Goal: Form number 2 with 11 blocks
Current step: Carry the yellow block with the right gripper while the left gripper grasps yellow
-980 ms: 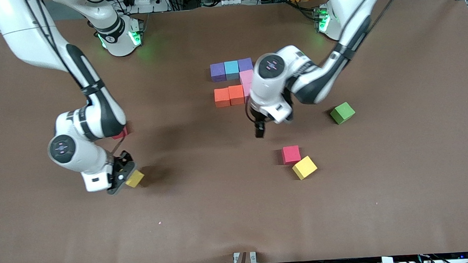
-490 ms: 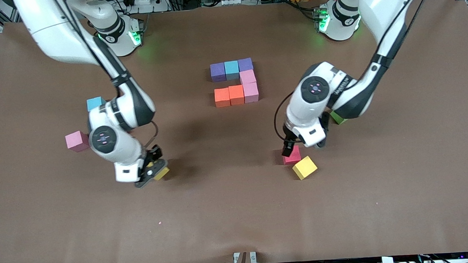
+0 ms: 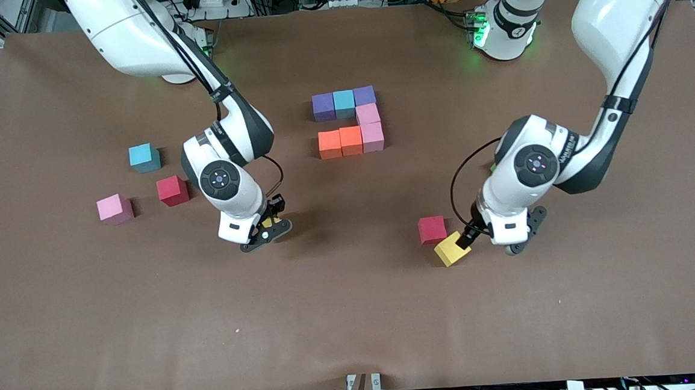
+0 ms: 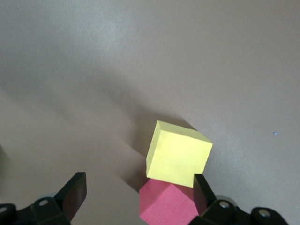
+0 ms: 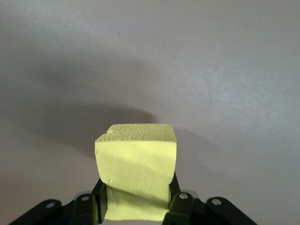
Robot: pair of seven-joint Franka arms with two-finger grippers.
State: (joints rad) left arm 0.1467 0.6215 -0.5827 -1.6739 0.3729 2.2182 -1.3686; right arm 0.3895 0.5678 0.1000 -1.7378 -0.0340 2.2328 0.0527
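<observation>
The partial number 2 stands mid-table: purple, sky blue and purple blocks in a row, two pink blocks below its end, then two orange blocks. My right gripper is shut on a yellow block, over bare table nearer the camera than the number. My left gripper hangs open just beside a loose yellow block and a red block. One finger is at the yellow block's edge.
Loose blocks lie toward the right arm's end: sky blue, red and pink. A green cube is almost hidden under the left arm. Brown table stretches bare toward the camera.
The right arm carried its yellow block toward the middle of the table. The left arm swung away from the number, down past the red block, to the loose yellow block.
</observation>
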